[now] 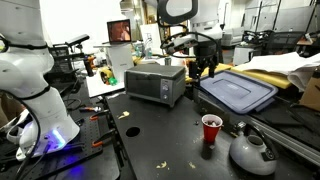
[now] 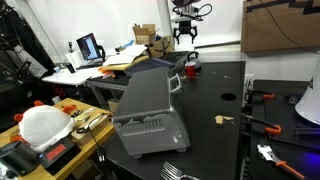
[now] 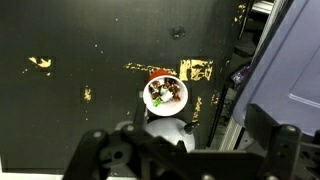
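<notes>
The red cup (image 1: 211,128) stands upright on the black counter (image 1: 150,135), white inside, holding brownish bits; in the wrist view a blue-grey lid (image 3: 295,80) lies at its 3 o'clock.

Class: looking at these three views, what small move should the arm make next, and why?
Probably lower the open pincer straight down toward the red plastic cup with a white inside. The wrist view shows the cup nearly centred beneath it, while an exterior view shows the pincer well above the black table, so it seems aligned but too high to grasp.
</notes>
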You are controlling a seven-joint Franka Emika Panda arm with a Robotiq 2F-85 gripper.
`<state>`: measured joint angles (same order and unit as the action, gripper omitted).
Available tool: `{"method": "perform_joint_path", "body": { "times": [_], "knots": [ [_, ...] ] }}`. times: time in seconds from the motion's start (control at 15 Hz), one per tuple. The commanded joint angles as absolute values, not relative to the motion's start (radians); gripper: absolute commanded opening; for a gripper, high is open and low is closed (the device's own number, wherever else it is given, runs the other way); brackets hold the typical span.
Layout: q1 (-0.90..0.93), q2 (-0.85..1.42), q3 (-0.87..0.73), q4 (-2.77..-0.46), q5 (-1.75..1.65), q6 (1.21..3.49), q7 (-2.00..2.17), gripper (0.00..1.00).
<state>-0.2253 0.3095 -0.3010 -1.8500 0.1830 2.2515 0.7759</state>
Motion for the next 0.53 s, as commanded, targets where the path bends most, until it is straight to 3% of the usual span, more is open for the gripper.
{"method": "perform_joint_path", "body": {
  "times": [0.0, 0.47],
  "knots": [
    [-0.249, 0.400, -0.304, -1.741, 0.203, 2.207, 0.820, 1.00],
    [-0.327, 0.572, -0.313, -1.528, 0.251, 2.140, 0.876, 1.00]
  ]
}}
